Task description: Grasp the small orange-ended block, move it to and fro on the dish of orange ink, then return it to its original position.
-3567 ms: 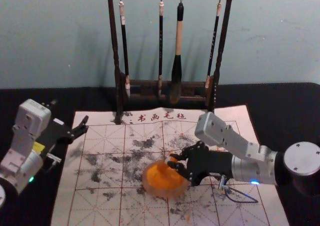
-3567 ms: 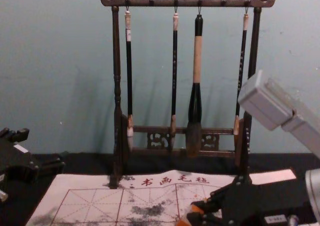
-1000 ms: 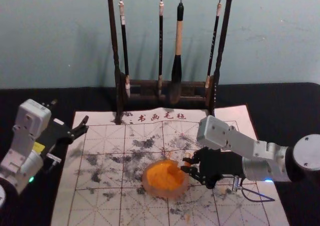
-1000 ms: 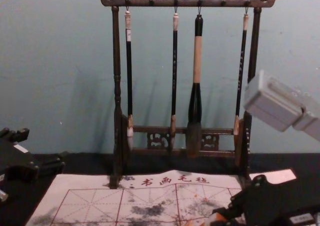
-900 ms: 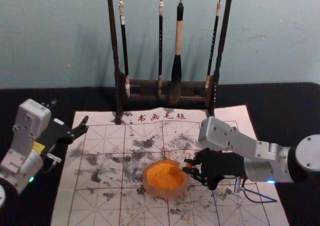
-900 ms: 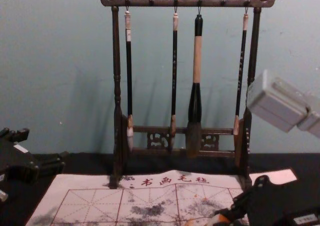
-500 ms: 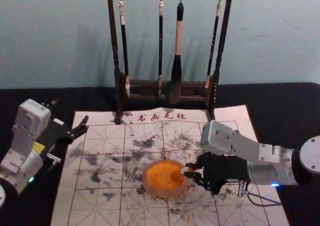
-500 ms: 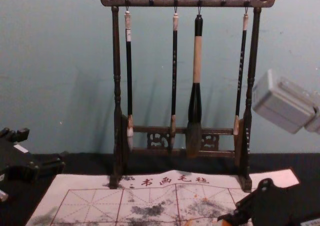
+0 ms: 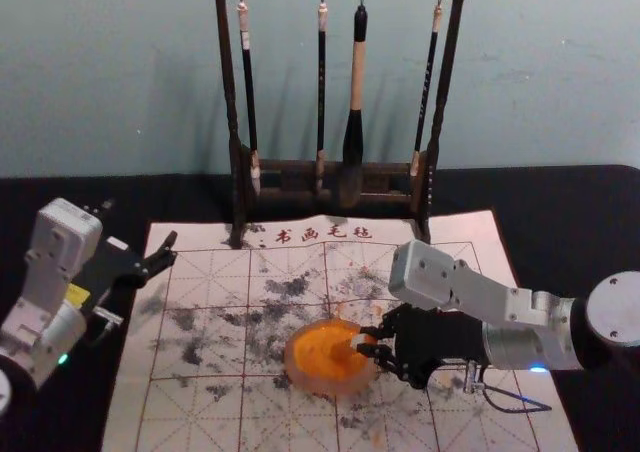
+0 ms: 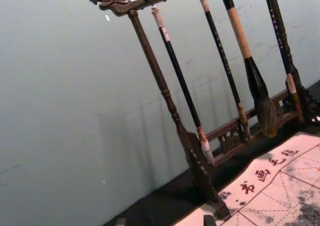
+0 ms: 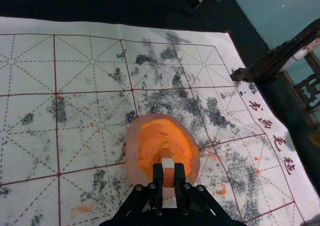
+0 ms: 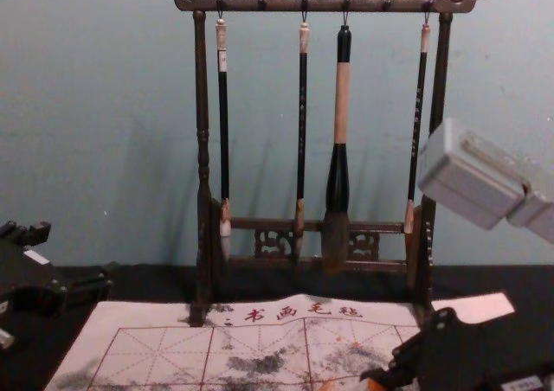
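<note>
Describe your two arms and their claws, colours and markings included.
The left arm is silver-grey with a green light and a yellow label; the left claw is black. The right arm is silver-grey, with a blue light, a looped dark cable and screws on its round cap; the right claw is black with bolt heads.

The small block (image 11: 168, 172), white and orange, is held over the right side of the round, translucent dish (image 9: 292, 364). Thick orange ink (image 9: 318, 346) covers the dish's middle; the dish sits flat on the gridded mat (image 9: 190, 417).
</note>
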Tool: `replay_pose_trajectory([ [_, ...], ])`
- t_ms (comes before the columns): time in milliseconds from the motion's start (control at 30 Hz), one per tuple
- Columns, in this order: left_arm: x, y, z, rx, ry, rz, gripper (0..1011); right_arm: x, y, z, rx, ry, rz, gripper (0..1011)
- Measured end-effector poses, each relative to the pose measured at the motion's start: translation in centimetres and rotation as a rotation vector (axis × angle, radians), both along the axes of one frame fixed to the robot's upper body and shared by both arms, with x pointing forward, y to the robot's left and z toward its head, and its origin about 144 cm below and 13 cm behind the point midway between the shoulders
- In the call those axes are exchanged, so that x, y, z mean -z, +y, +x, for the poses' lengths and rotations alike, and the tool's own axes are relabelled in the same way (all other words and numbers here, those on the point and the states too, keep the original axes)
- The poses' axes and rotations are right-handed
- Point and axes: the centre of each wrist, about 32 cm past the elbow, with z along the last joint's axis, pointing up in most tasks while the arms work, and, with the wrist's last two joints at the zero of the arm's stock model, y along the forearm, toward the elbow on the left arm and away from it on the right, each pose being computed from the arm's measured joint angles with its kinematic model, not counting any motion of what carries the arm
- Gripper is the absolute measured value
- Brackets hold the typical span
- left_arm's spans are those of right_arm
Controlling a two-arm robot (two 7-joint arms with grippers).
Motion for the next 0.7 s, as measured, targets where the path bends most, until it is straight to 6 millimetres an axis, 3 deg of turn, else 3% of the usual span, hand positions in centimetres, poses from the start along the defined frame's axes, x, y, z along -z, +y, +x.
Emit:
replay_pose_trajectory([
  [367, 0.0, 0.0, 0.0, 0.000, 0.000, 0.000, 1001, 0.0, -0.1, 0.4, 0.023, -0.009, -0.004, 111],
  [700, 0.0, 0.0, 0.0, 0.000, 0.000, 0.000, 1002, -0.5, -1.4, 0.4, 0.062, -0.021, 0.041, 111],
])
